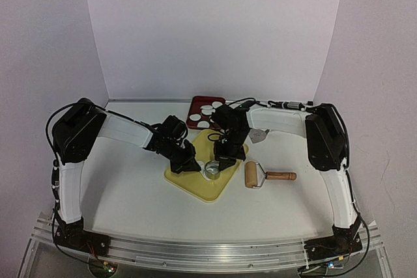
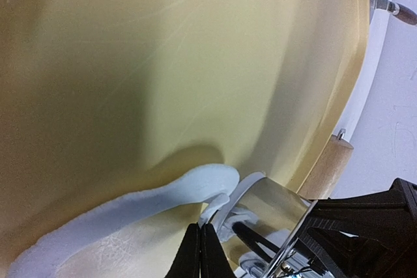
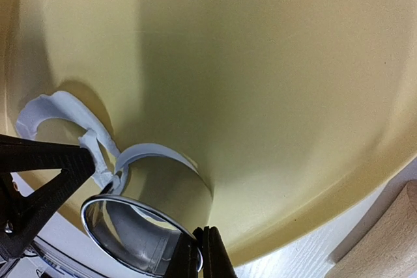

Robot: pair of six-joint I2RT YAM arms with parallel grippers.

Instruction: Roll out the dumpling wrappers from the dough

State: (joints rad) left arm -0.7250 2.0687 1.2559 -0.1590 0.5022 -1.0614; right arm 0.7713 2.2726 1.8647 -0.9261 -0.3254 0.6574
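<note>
The right hand (image 3: pixel 202 242) pinched the ring cutter (image 3: pixel 166 190) on the yellow board (image 3: pixel 260 63); the left hand (image 2: pixel 199 239), pressed together, nipped the dough (image 2: pixel 137 203) beside it. Pulled hard, that thin strip could tear.

ring cutter (image 1: pixel 213 169) on board (image 1: pixel 194 184); rolling pin (image 1: pixel 267 175) right; wrappers (image 1: pixel 206 109) in tray (image 1: pixel 193 104) behind.

Both arms reach inward - L gripper (image 2: pixel 200 227), R gripper (image 3: pixel 201 230) pinched tight.
</note>
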